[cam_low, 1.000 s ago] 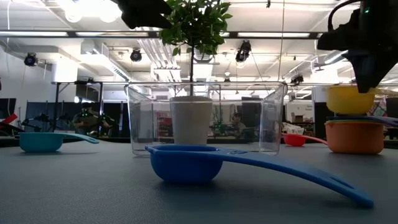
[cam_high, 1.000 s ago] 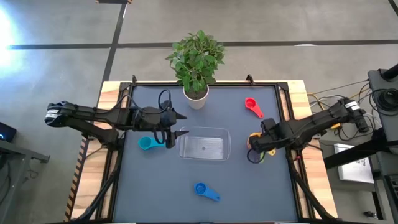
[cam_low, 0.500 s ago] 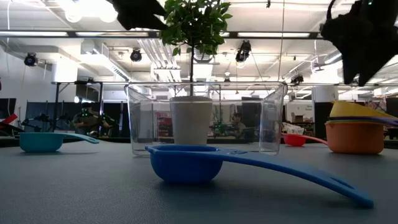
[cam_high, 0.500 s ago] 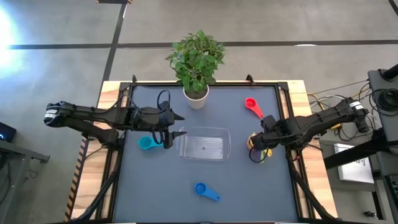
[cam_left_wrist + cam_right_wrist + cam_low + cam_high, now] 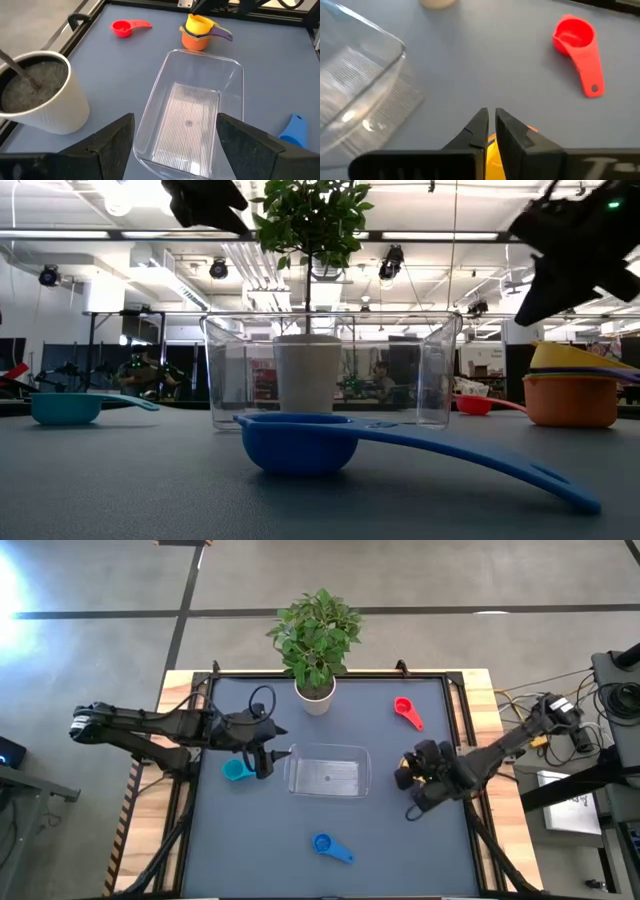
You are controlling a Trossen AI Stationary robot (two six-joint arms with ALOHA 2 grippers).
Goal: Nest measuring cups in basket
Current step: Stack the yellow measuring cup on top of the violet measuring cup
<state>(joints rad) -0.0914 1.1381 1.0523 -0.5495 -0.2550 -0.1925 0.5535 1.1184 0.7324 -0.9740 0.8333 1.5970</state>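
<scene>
The clear basket (image 5: 328, 775) lies flat at mid-table. My left gripper (image 5: 272, 755) hovers open at its left end, its fingers framing the basket (image 5: 190, 110) in the left wrist view. A teal cup (image 5: 236, 770) sits beside that gripper. The red cup (image 5: 405, 712) lies far right and the blue cup (image 5: 330, 847) near the front edge. A stack (image 5: 570, 385) has yellow on top, purple between and orange at the bottom. It stands right of the basket (image 5: 197, 32). My right gripper (image 5: 570, 250) hangs shut above the stack, clear of it. No green cup shows.
A white plant pot (image 5: 316, 695) with a leafy plant stands at the far edge behind the basket. Open tabletop lies in front of the basket around the blue cup, and between the basket and the red cup (image 5: 576, 37).
The yellow cup, which hung under my right gripper above the stack, now sits nested on top of it. My right gripper has stayed nearly shut and turned noticeably. My left gripper has drawn back a little toward the left edge.
</scene>
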